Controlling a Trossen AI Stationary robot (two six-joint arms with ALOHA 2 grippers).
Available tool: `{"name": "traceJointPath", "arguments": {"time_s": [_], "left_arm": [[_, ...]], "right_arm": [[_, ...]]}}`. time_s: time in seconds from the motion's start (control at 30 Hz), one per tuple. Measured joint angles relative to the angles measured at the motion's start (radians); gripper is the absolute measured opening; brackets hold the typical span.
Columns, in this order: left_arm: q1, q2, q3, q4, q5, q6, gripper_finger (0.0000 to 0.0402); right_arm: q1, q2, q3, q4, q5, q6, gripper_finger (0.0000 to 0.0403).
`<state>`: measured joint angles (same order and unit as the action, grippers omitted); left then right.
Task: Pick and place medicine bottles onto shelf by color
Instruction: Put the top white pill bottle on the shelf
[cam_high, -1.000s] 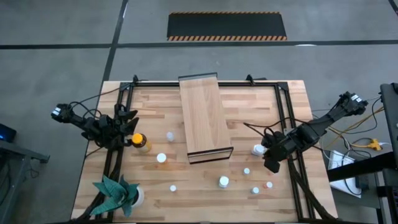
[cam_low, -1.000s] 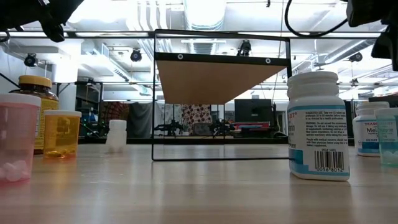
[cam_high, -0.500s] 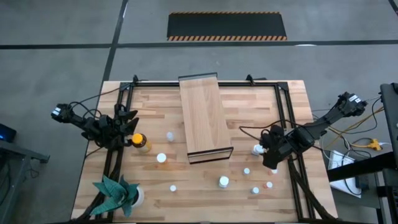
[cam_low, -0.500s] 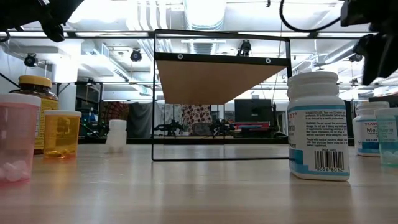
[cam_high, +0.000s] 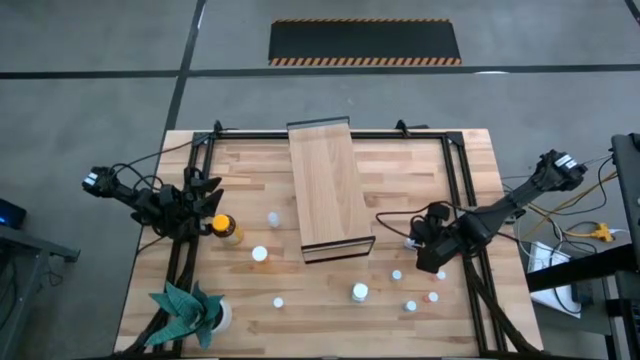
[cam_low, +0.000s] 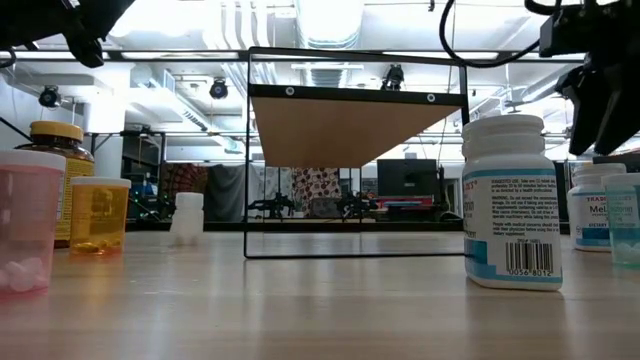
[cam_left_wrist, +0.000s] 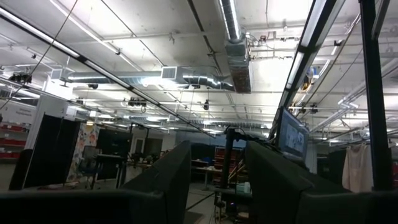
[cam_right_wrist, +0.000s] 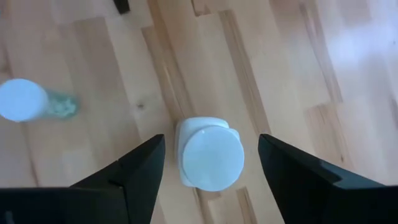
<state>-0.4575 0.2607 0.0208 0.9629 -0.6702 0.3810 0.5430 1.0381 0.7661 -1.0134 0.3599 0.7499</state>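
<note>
My right gripper (cam_right_wrist: 211, 143) (cam_high: 423, 246) (cam_low: 592, 100) hangs open above a white medicine bottle (cam_right_wrist: 210, 158) (cam_low: 592, 210) at the table's right. One finger stands on each side of the bottle's cap without touching it. The bottle stands upright on its base. A white-capped clear bottle (cam_right_wrist: 22, 99) stands close by. The shelf (cam_high: 328, 185) (cam_low: 350, 130), a long light-wood board, lies mid-table on a black frame. My left gripper (cam_high: 200, 190) (cam_left_wrist: 217, 155) waits at the table's left, pointing up at the ceiling, open and empty. Next to it stands the amber yellow-capped bottle (cam_high: 224, 228) (cam_low: 55, 180).
Small bottles stand near the front right (cam_high: 360, 292) (cam_high: 397, 275) (cam_high: 411, 306), one orange with a white cap. Others are left of the shelf (cam_high: 273, 217) (cam_high: 260, 254) (cam_high: 279, 301). A green paper plant (cam_high: 185, 308) sits at the front left. Black frame rails (cam_high: 455, 190) run along the table.
My right gripper has moved toward the table's back edge and come down over the white bottle on the right. The bottle has stayed in place.
</note>
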Motion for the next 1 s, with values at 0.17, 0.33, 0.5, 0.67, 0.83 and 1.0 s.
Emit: {"name": "traceJointPath", "arguments": {"time_s": [0.17, 0.33, 0.5, 0.67, 0.83, 1.0], "left_arm": [[0.000, 0.001, 0.000, -0.001, 0.000, 0.000, 0.0136], [0.000, 0.000, 0.000, 0.000, 0.000, -0.001, 0.0136], [0.000, 0.000, 0.000, 0.001, 0.000, -0.002, 0.0136], [0.000, 0.000, 0.000, 0.001, 0.000, -0.003, 0.0136], [0.000, 0.000, -0.001, 0.001, 0.000, -0.003, 0.0136], [0.000, 0.000, -0.001, 0.000, 0.000, -0.004, 0.0136]], "right_arm": [[0.000, 0.027, -0.013, 0.000, 0.000, 0.012, 0.0251], [0.000, 0.039, -0.027, 0.004, 0.000, 0.020, 0.0249], [0.000, 0.036, -0.056, 0.034, 0.000, 0.046, 0.0249], [0.000, 0.037, -0.067, 0.038, 0.000, 0.051, 0.0227], [0.000, 0.037, -0.067, 0.047, -0.002, 0.055, 0.0182], [0.000, 0.034, -0.067, 0.052, -0.012, 0.063, 0.0162]]}}
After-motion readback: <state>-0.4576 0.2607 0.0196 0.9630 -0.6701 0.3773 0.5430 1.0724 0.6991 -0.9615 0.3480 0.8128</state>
